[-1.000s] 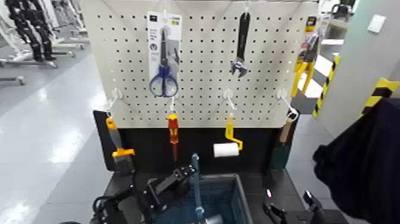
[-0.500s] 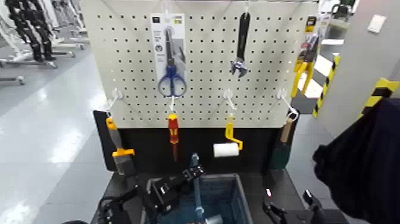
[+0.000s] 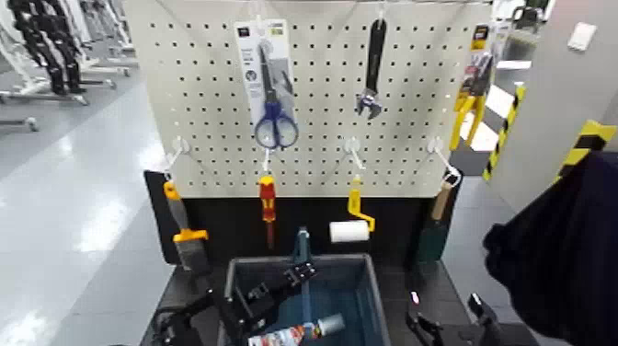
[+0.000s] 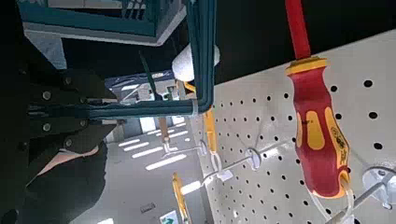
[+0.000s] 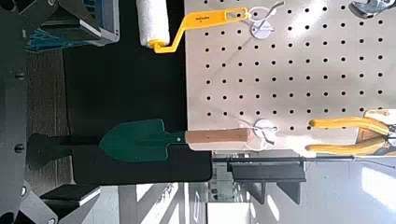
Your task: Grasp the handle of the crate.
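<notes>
The blue-grey crate (image 3: pixel 359 276) with its lighter rim sits at the bottom middle of the head view. Its handle (image 3: pixel 302 247) stands upright over the middle as a narrow strip. My left gripper (image 3: pixel 298 274) reaches in from the left and is shut on the handle just above the rim. In the left wrist view the teal handle bar (image 4: pixel 202 56) runs between the dark fingers (image 4: pixel 56 93) of my left gripper (image 4: pixel 93 110), under the crate (image 4: pixel 103 19). My right gripper (image 3: pixel 449 322) waits open and empty, low at the right of the crate.
A can with a red and white label (image 3: pixel 296 333) lies in the crate. The pegboard (image 3: pixel 313 138) behind holds scissors (image 3: pixel 274 101), a wrench (image 3: pixel 372 69), a red screwdriver (image 3: pixel 267 207), a yellow paint roller (image 3: pixel 354 223), a trowel (image 3: pixel 437 221) and pliers (image 3: pixel 474 87). Dark cloth (image 3: pixel 561 258) fills the right.
My left gripper has moved right and down onto the handle. The crate's rim now shows wider and higher. The hanging scissors have swung to the right. The right arm has not moved.
</notes>
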